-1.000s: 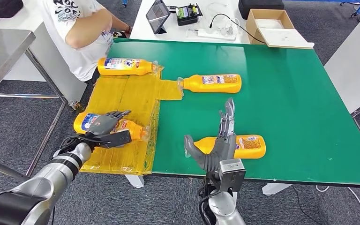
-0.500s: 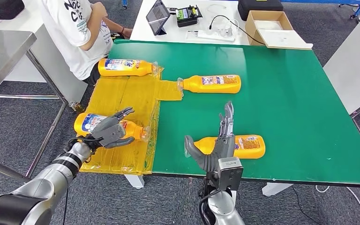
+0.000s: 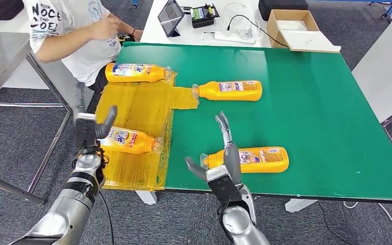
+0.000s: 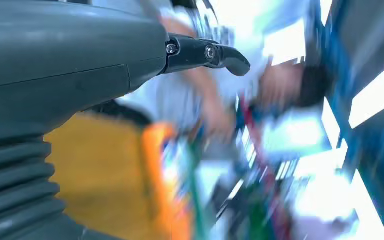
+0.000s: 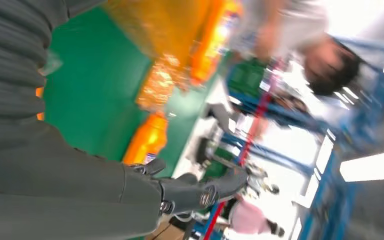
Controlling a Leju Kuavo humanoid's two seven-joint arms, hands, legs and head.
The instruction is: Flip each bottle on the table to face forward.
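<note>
We see grey carpet floor around the green table. Beyond it stands a white desk bearing a cardboard box and a tablet; a steel table sits left.

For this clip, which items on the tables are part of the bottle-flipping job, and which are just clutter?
Job items:
four orange bottles lying on their sides: far-left bottle, far-centre bottle, near-left bottle, near-right bottle
left hand and right hand

Clutter:
yellow plastic sheet
tablet
cardboard box
power strip
</note>
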